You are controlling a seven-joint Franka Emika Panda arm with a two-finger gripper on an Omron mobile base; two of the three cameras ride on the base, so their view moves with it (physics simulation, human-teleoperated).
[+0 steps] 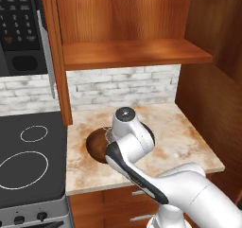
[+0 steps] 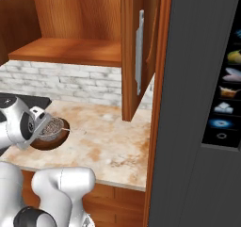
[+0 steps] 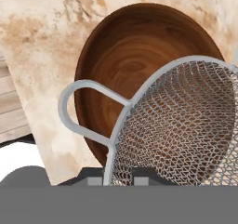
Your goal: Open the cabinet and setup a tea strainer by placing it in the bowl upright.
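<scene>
While the arm bends low, the gripper [image 3: 114,179] grips the tea strainer [image 3: 181,125] over the bowl [image 3: 135,56].

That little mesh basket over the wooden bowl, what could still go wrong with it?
The tea strainer sits off to one side of the bowl in the hand view, so if released it might catch the rim and tip over. Its wire handle juts past the bowl's edge, which could also drag it sideways rather than upright.
</scene>
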